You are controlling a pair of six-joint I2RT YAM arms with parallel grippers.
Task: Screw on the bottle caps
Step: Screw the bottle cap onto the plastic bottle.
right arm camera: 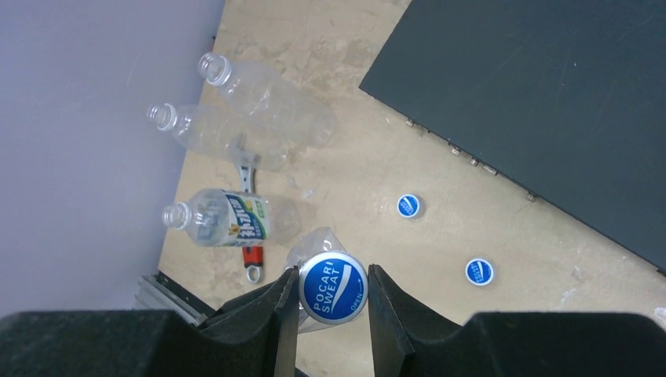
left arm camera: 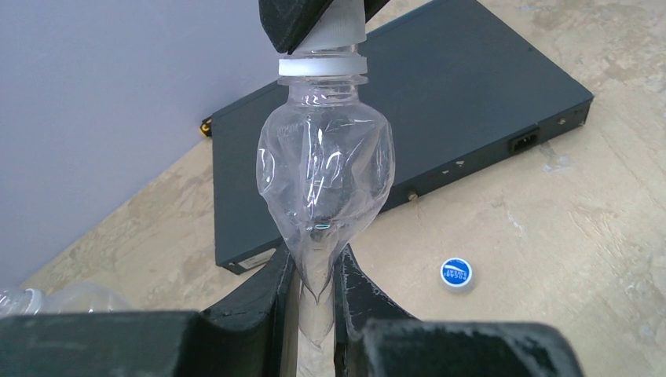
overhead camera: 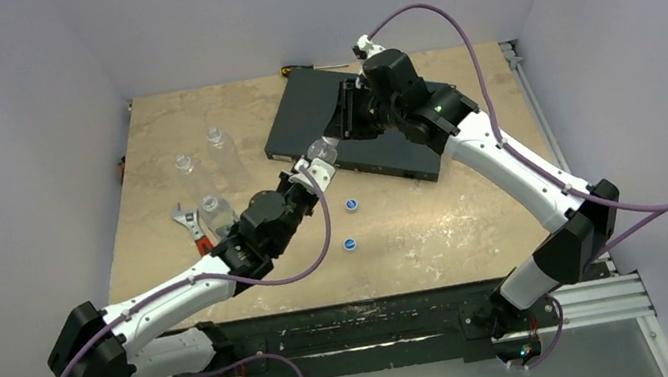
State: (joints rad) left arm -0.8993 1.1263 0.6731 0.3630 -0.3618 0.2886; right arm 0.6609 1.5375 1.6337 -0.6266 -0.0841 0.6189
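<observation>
I count four clear bottles: one bare bottle (right arm camera: 267,98), a second bare bottle (right arm camera: 212,133), one bottle with a label (right arm camera: 228,218) and one squashed bottle (left arm camera: 326,169) held up in the air. I see three blue caps: one cap (right arm camera: 408,206) and another cap (right arm camera: 479,272) on the table (overhead camera: 456,220), and a third cap (right arm camera: 333,287) on the squashed bottle. There is one black box (overhead camera: 373,142) and one wrench (overhead camera: 187,224). I have two arms, a left arm (overhead camera: 175,295) and a right arm (overhead camera: 519,169).

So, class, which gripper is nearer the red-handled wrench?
Left. The left gripper, shut on a clear bottle, is just right of the wrench in the top view. The right gripper, shut on that bottle's blue cap, is farther right, by the black box.
</observation>
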